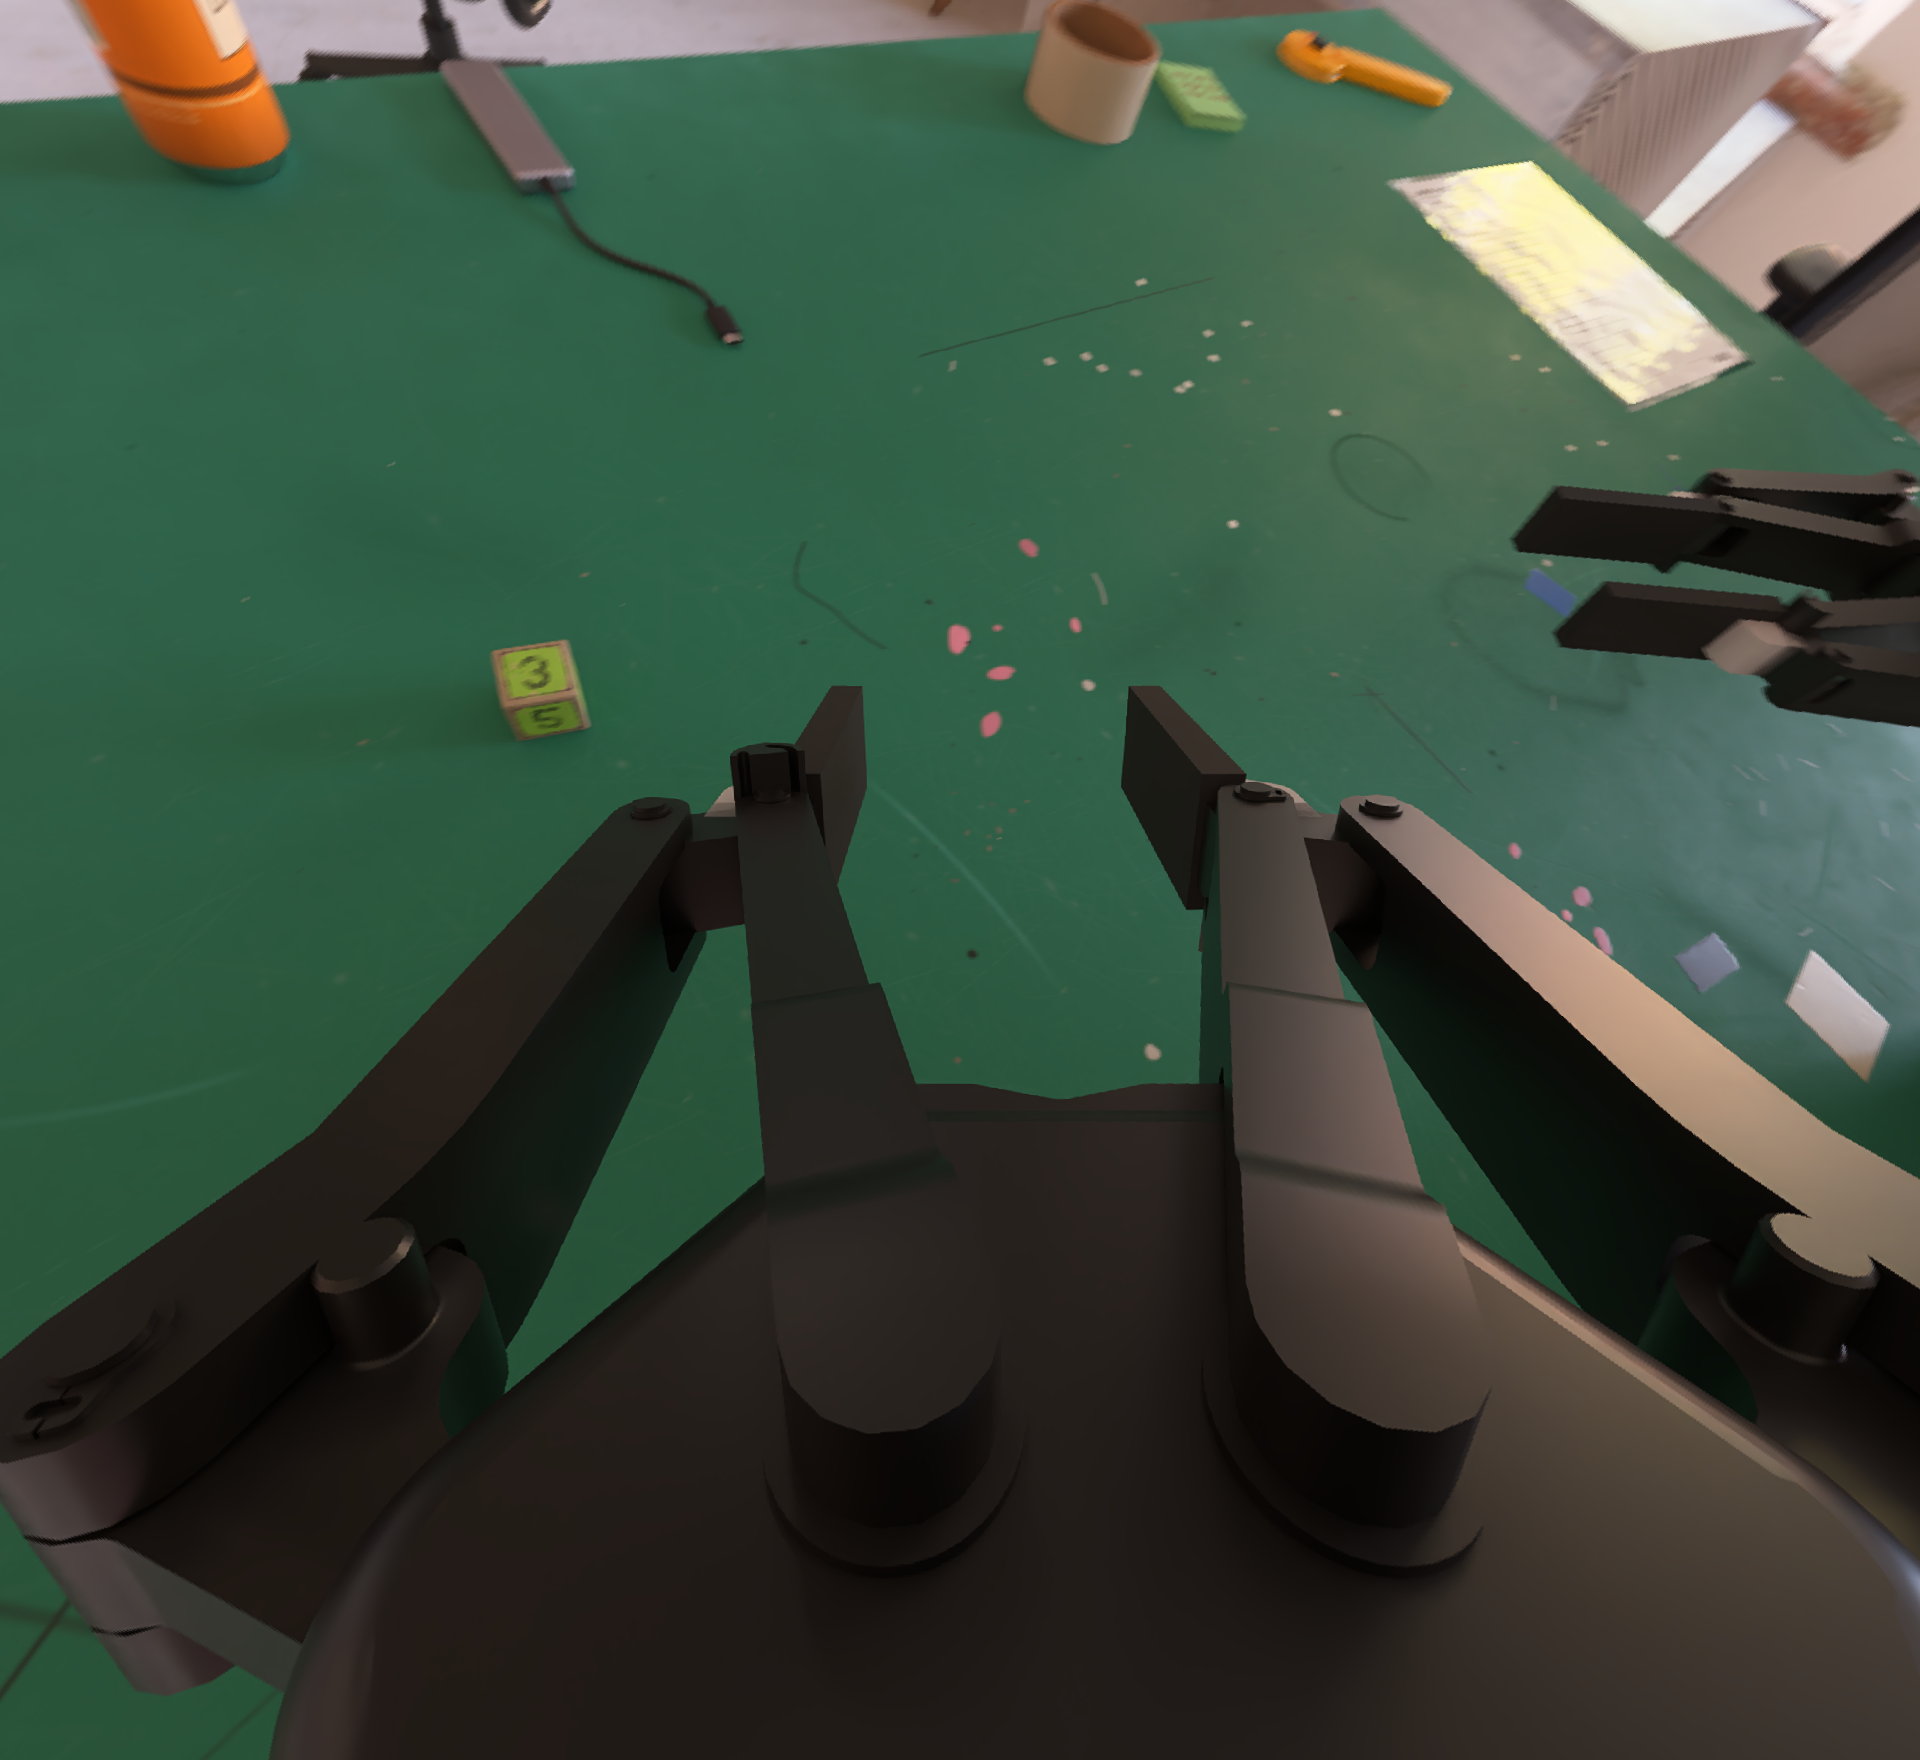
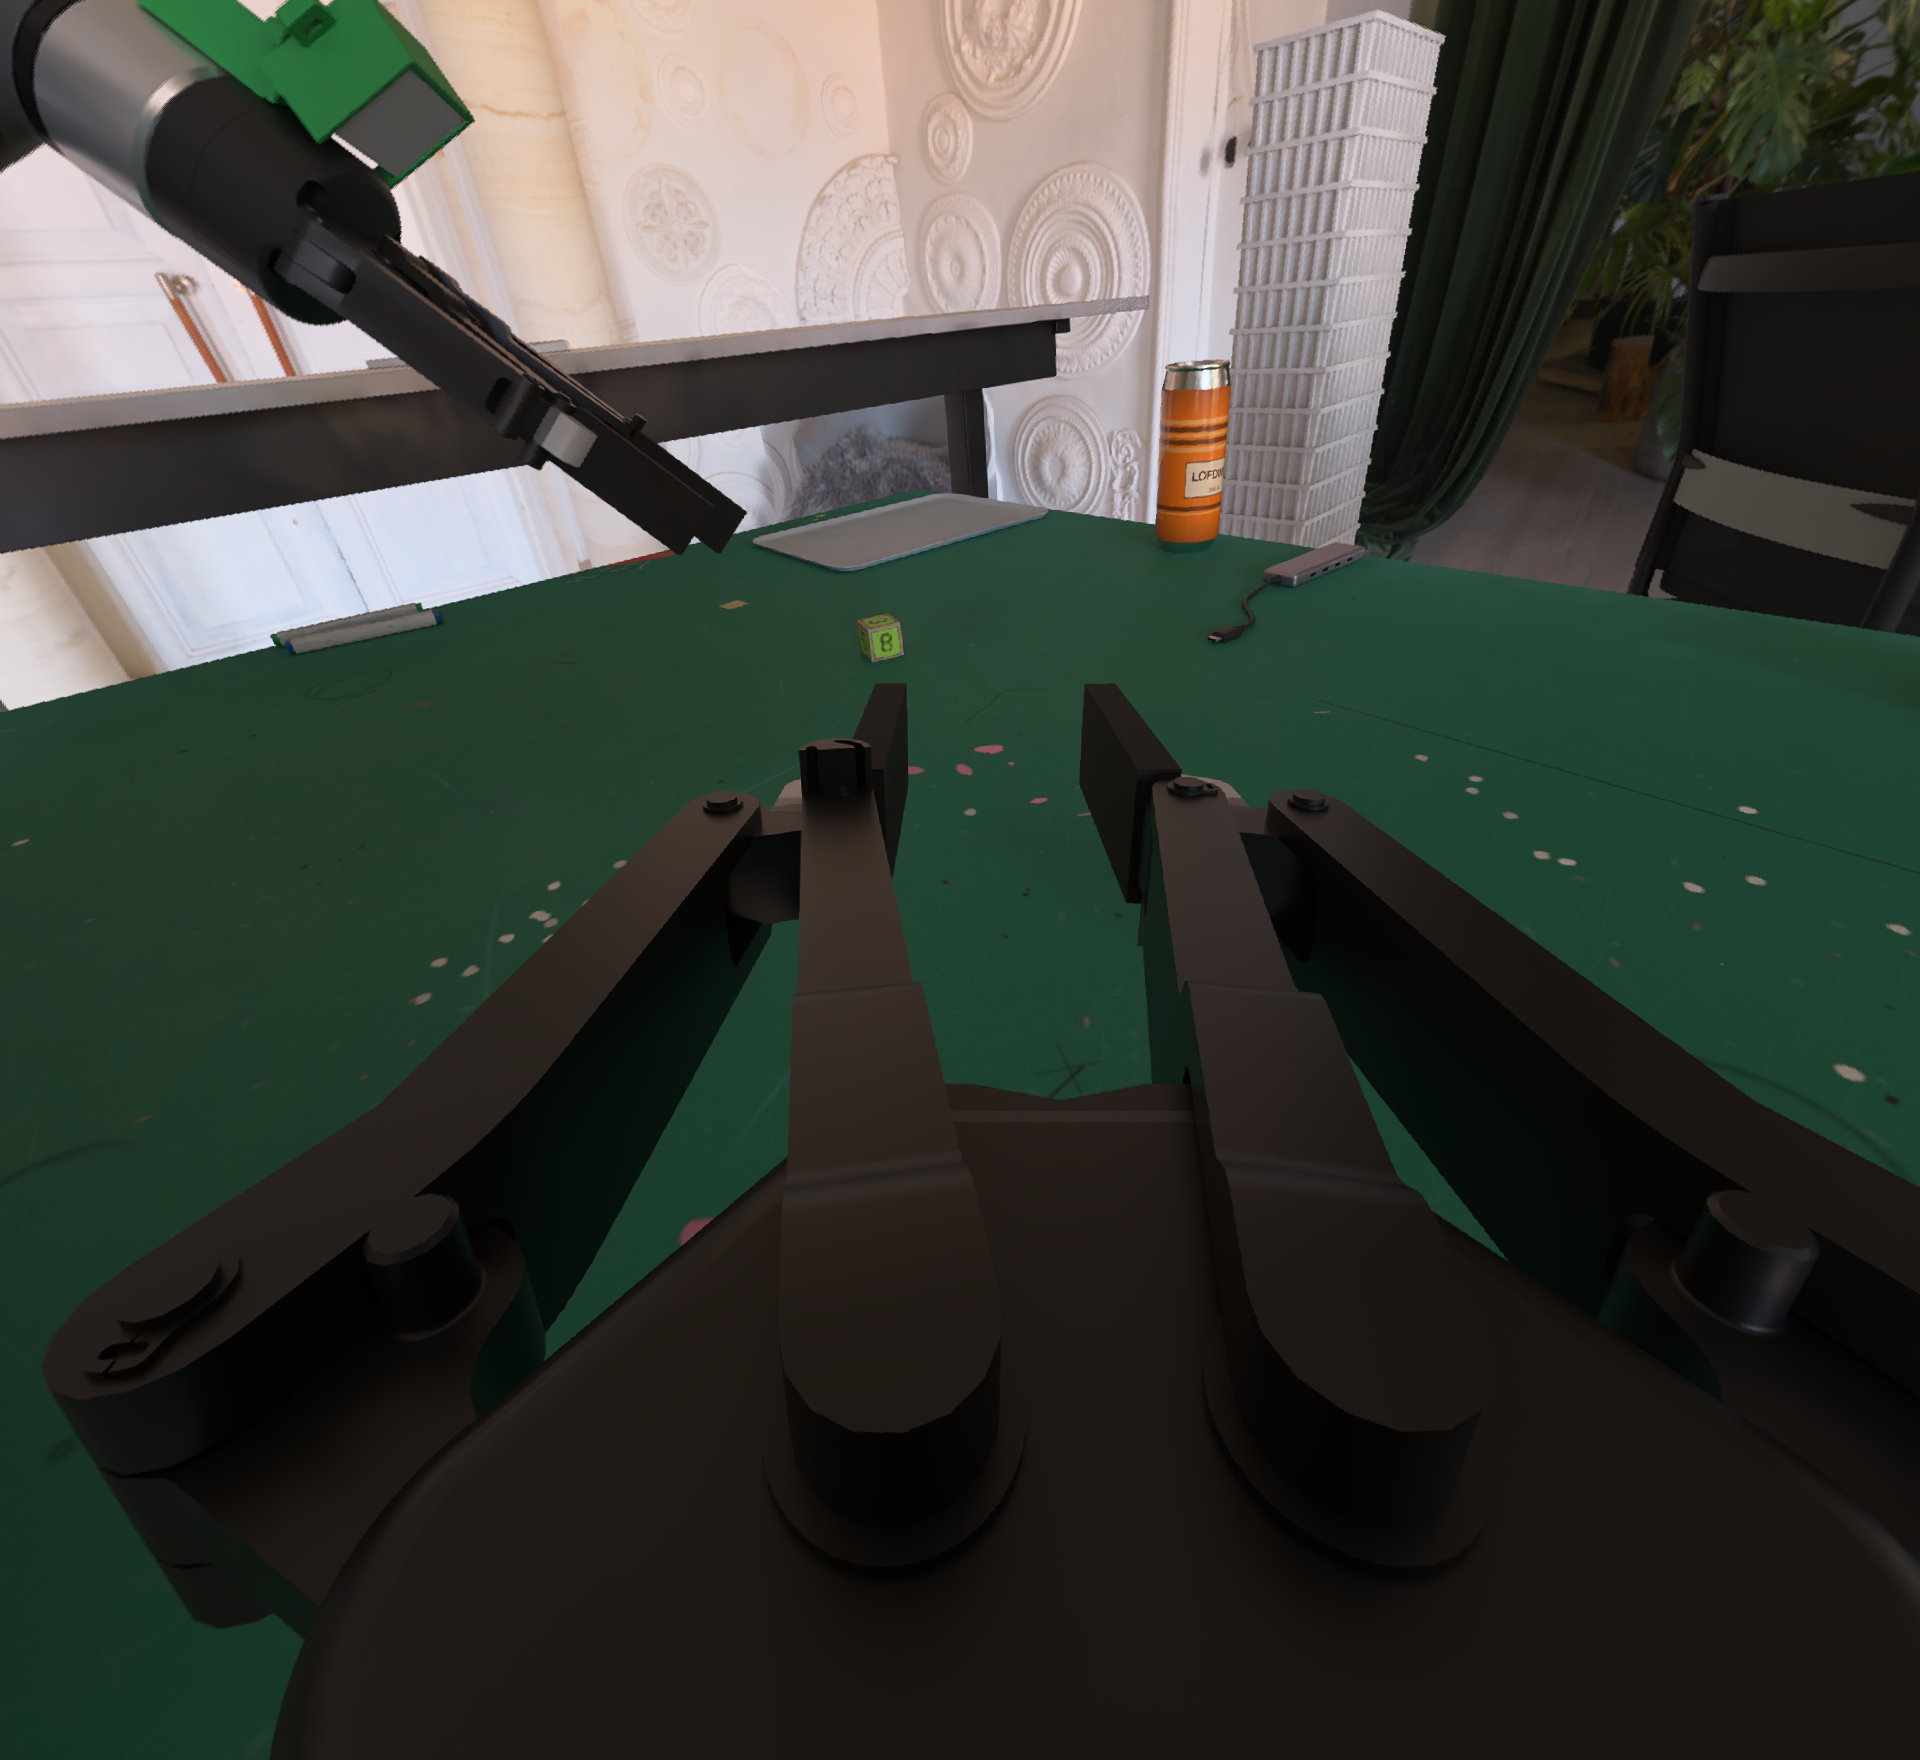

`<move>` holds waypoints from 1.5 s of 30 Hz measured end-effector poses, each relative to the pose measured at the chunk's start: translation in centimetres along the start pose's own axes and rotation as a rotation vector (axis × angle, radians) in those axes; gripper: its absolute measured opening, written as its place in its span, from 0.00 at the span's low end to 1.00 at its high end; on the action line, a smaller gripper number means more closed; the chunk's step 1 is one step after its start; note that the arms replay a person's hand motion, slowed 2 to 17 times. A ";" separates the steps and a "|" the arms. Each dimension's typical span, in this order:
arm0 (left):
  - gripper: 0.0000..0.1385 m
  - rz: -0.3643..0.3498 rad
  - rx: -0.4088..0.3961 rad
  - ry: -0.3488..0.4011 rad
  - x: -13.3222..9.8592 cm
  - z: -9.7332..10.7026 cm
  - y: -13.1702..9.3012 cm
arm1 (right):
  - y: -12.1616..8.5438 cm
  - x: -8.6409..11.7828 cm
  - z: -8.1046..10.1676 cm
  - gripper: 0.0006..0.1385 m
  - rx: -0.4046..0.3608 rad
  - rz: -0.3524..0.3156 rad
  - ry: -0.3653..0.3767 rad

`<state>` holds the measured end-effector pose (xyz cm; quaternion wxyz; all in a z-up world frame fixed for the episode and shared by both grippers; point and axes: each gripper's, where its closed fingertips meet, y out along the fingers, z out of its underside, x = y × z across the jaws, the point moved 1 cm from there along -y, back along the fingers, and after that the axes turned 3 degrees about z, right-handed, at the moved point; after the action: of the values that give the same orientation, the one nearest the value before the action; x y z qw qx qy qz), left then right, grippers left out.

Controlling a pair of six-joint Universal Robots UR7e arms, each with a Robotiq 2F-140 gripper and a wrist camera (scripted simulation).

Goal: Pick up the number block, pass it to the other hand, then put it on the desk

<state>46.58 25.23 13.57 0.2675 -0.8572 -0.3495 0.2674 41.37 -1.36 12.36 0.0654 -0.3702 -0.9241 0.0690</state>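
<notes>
Your left end effector (image 1: 995, 723) hangs above the green surface (image 1: 312, 422) with its fingers spread and nothing between them. The number block (image 1: 539, 689) — a small wooden cube with lime-green faces — sits on the surface ahead and to the left of those fingers, apart from them and touching nothing else.

From the right wrist view, your right end effector (image 2: 992, 723) is likewise spread wide and empty, and the number block lies farther out, a little left of its centre line. The left end effector reaches in from the upper left there, angled down toward the surface, well short of the block.

Beyond the block you can see an orange can (image 2: 1193, 455), a grey tray (image 2: 899, 529) and a cabled hub (image 2: 1311, 564) — all well apart from it.
</notes>
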 end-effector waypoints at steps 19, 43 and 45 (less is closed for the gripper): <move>0.44 -0.278 0.233 -0.129 9.9 -0.9 0.3 | 0.2 0.7 0.3 0.32 0.003 -0.037 0.016; 0.41 -0.326 0.375 -0.232 14.6 -1.1 5.4 | 0.5 1.0 0.3 0.38 0.002 -0.070 0.029; 0.41 -0.329 0.387 -0.234 14.8 -1.0 5.7 | 0.5 1.0 0.3 0.39 0.000 -0.072 0.034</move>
<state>58.87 32.46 6.55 0.4239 -0.6853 -0.4550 0.3791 40.88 -0.34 12.06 0.0833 -0.3377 -0.9356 0.0602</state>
